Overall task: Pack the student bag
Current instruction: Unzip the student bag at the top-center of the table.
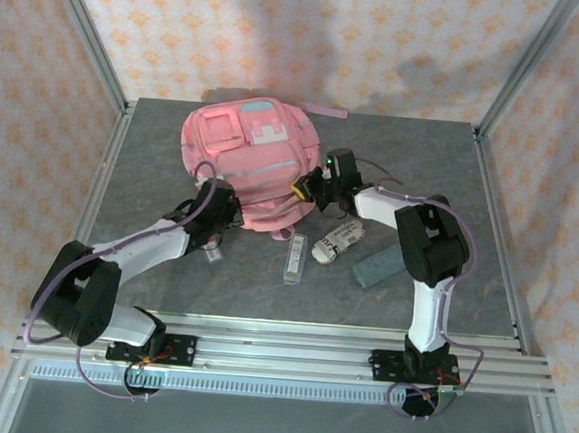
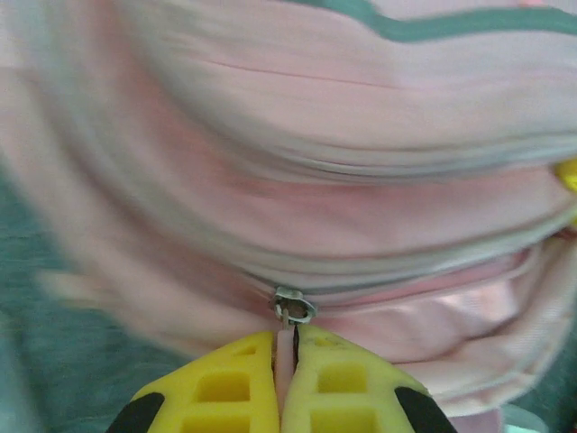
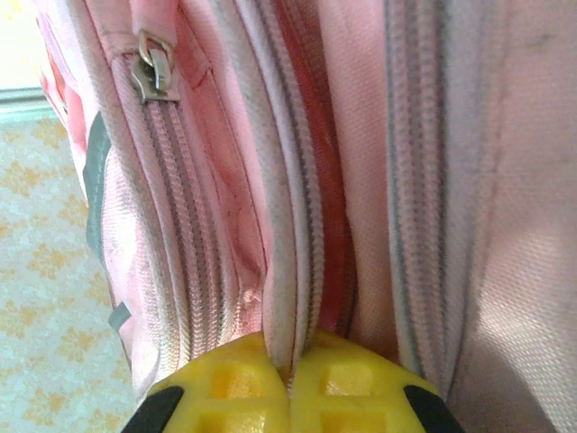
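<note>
Pink fabric takes up most of what I have to work with: the student bag [image 1: 249,158] lies flat at the middle of the surface [image 1: 484,292], toward its far edge, patch side up. I judge that I am at the unzipping step, before anything goes in. The left fingers [image 2: 270,361] are pressed together on the pink pull tab [image 2: 286,341] that hangs from a metal zip slider [image 2: 294,307] at the bag's near left side. The right fingers [image 3: 270,370] are pinched shut on a zip seam [image 3: 293,271] at the bag's near right side, which I take as a brace. Next I would draw the tab along its track while the right side holds the fabric taut. The pull should follow the curve of the zip, not lift away from it, or the tab may slip out. My count is one bag and four loose things between it and the near edge: one clear oblong case [image 1: 294,262], one white printed roll [image 1: 336,242], one grey-green block [image 1: 374,266], and one small pale piece [image 1: 212,256] that is too small to name. A second slider [image 3: 153,68] sits on another pocket.
</note>
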